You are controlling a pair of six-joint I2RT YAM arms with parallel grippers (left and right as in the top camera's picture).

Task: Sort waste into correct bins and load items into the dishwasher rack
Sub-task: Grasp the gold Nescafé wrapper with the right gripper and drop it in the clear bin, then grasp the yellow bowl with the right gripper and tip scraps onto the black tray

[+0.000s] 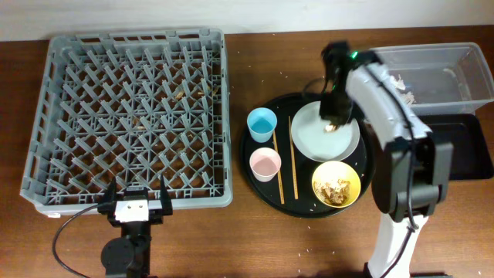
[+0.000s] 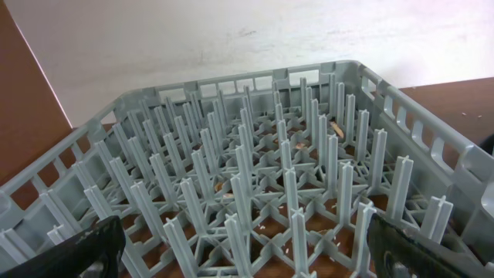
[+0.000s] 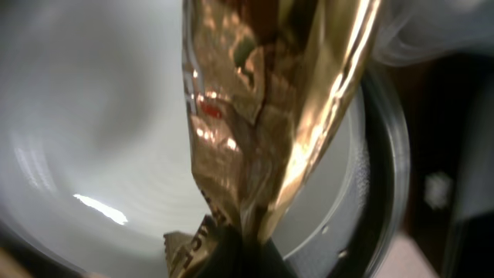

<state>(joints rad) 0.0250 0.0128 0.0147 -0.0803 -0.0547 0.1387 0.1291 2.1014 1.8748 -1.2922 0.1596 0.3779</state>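
My right gripper is over the white plate and is shut on the brown-gold wrapper, which hangs in front of the plate in the right wrist view. The yellow bowl holds tan food scraps. A light-blue cup, a pinkish-white cup and two chopsticks lie on the round black tray. The clear tub holds a white napkin. The shallow black tray lies in front of it. My left gripper is open at the near edge of the grey rack, empty.
The rack's upright pegs fill the left wrist view, with a few crumbs on the table under the grid. The right arm's base stands at the front right, between the round tray and the black tray.
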